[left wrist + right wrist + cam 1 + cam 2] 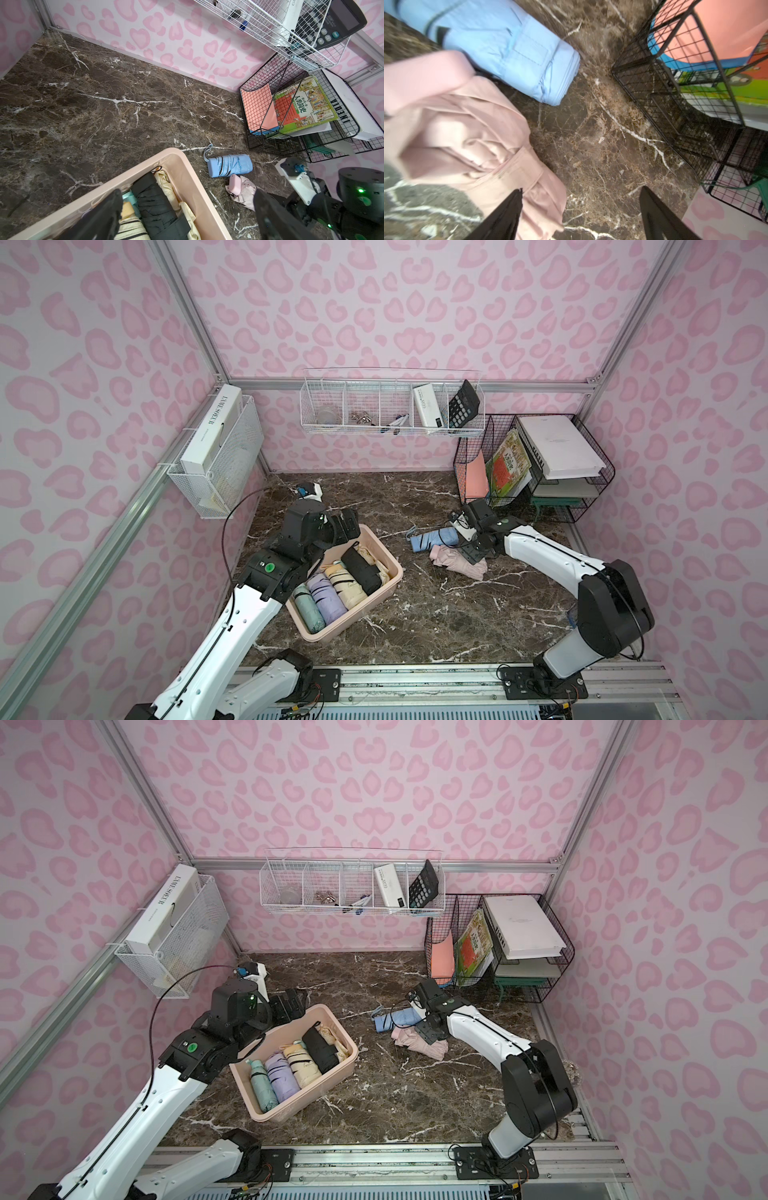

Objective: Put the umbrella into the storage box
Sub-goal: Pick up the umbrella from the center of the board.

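In both top views the right gripper (471, 549) hangs low over the pink umbrella (459, 565), jaws apart and holding nothing. The blue umbrella (435, 540) lies just past it, close against the pink one. Well off to the side, the left gripper (347, 526) hovers wide open above the far end of the storage box (328, 632), which already holds a row of folded umbrellas (328, 597).

From the left wrist, the box rim sits right under the spread fingers (104, 214), with both loose umbrellas out ahead.

From the right wrist, one of its fingers (508, 212) overlaps the pink umbrella's slack cloth and the other stands over bare stone. I'd worry it pinches cloth only, so the bundle sags or unfurls on the lift, or shoves the blue one toward the black wire rack (675, 104) close by. The box looks nearly full, so a floppy bundle could catch on the rim.

The marble tabletop (602, 145) looks hard, glossy and slippery. Pink patterned walls (415, 302) close in on three sides.
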